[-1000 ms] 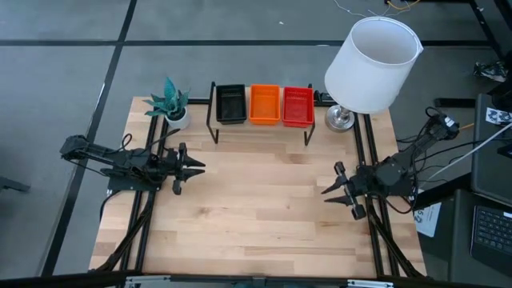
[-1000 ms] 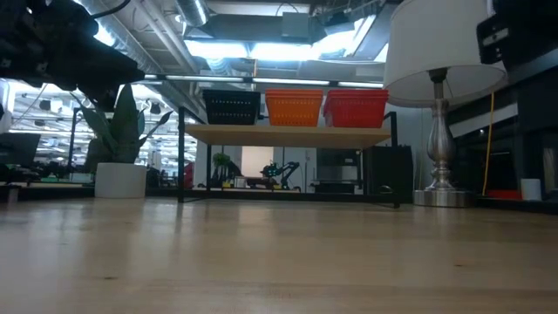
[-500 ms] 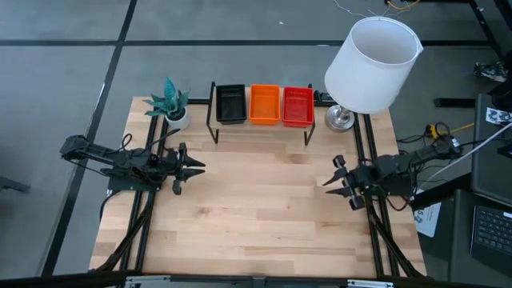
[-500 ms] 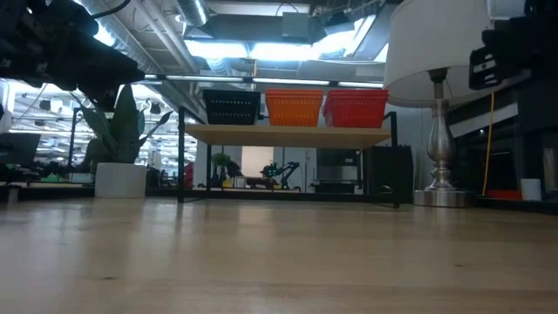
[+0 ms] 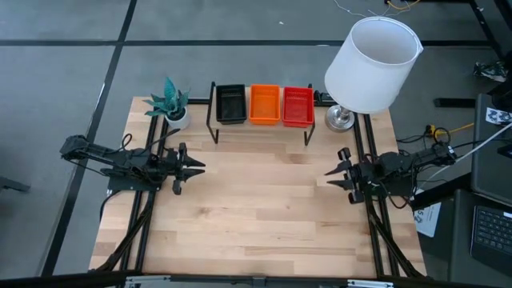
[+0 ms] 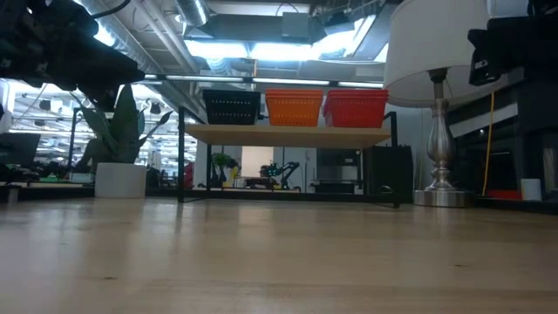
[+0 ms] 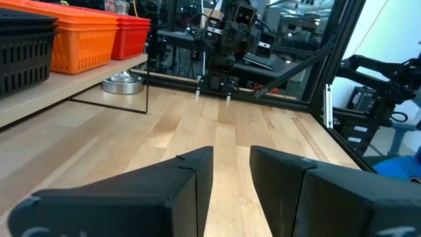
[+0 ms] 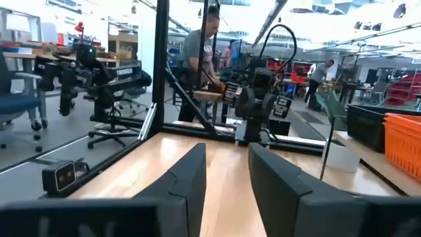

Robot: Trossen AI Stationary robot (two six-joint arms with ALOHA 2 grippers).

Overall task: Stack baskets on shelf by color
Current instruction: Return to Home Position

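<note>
Wide wooden table (image 5: 256, 216). Tall lamp (image 5: 372, 64) at its back right corner. Low shelf (image 6: 288, 134) at the back, with black baskets (image 5: 231, 104), orange baskets (image 5: 265, 105), red baskets (image 5: 298, 106) side by side. By the table's sides, left gripper (image 5: 198, 166) and right gripper (image 5: 330, 175), both a little open, holding nothing. Could knock the lamp with a wide right swing.

A lamp with a white shade (image 5: 372, 64) stood at the far right corner of the wooden table (image 5: 256, 224), and a small potted plant (image 5: 170, 104) at its far left. Beyond the table, a person (image 8: 200, 59) stood among workbenches, with a blue office chair (image 8: 18, 102) off to one side.
</note>
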